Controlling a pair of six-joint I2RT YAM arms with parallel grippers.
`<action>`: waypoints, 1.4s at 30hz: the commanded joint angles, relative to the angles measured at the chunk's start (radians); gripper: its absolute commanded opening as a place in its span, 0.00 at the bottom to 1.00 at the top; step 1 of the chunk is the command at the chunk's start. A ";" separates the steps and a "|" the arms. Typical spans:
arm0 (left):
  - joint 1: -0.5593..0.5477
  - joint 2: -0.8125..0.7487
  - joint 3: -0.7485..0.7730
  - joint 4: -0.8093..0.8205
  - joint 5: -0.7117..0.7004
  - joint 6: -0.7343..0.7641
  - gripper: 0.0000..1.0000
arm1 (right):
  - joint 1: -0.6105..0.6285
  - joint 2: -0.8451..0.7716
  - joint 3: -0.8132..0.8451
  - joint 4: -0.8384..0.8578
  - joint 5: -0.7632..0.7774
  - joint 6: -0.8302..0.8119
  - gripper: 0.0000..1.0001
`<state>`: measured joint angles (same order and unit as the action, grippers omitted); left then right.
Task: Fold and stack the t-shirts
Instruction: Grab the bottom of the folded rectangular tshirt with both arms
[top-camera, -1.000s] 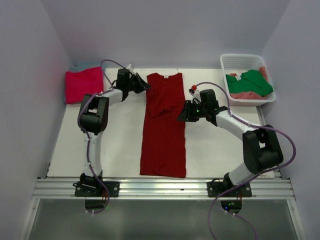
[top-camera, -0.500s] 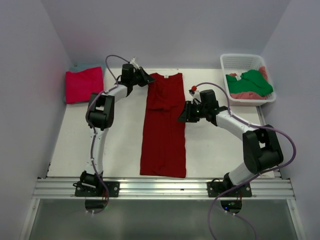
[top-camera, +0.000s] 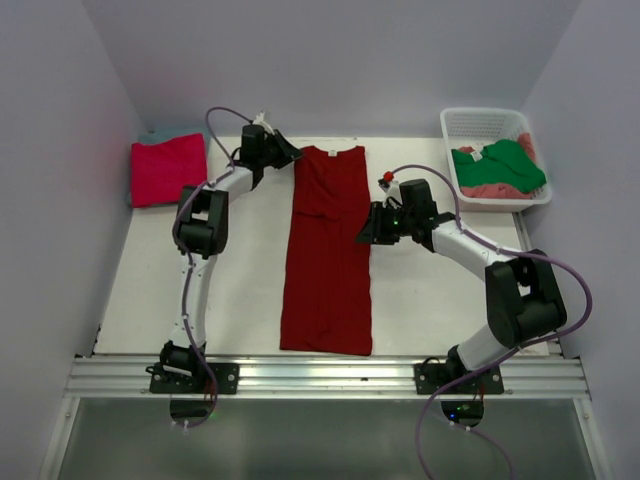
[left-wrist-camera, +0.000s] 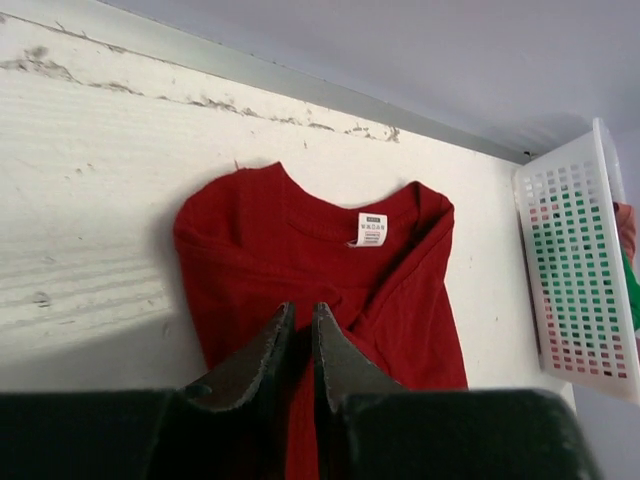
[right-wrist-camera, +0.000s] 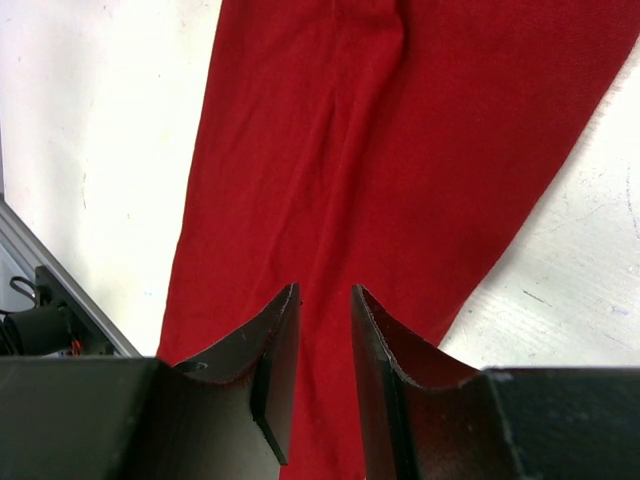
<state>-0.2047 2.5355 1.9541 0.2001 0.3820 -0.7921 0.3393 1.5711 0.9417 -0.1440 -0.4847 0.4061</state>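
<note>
The long-folded dark red cotton t-shirt (top-camera: 328, 250) lies as a narrow strip down the middle of the overhead view, collar at the top and hem near the bottom, flat on the white table (top-camera: 220, 280).

The left gripper (left-wrist-camera: 302, 312) hangs at the strip's top left corner, left of the collar. Its jaws are parted only a crack, and we see no cloth between them. The right gripper (right-wrist-camera: 325, 295) sits at the strip's right edge, about halfway down, with its jaws apart and empty.

We judge the tucked sleeves to be the weak point. A fingertip dragging across the cloth could pull a sleeve back out, and uneven grips would skew the next fold.

A small white neck tag (left-wrist-camera: 372, 229) shows inside the collar, its print too small to read.

At upper left a folded magenta-pink shirt (top-camera: 168, 170) rests on a teal one (top-camera: 160, 133). At upper right a white plastic lattice basket (top-camera: 480, 117) holds a green shirt (top-camera: 505, 165) and a salmon-pink one (top-camera: 490, 190).
</note>
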 joint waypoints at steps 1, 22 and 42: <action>0.028 0.000 0.046 0.035 -0.038 0.018 0.16 | -0.005 0.004 0.011 0.006 0.023 -0.009 0.31; 0.030 -0.610 -0.736 0.274 0.057 0.050 1.00 | -0.003 -0.036 0.002 -0.023 0.144 -0.019 0.40; -0.110 -1.482 -1.457 -0.430 0.113 0.166 1.00 | 0.222 -0.359 -0.348 -0.143 0.258 0.190 0.45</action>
<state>-0.2928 1.0836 0.5449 -0.0650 0.4717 -0.6678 0.5396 1.2652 0.6521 -0.2470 -0.2676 0.5220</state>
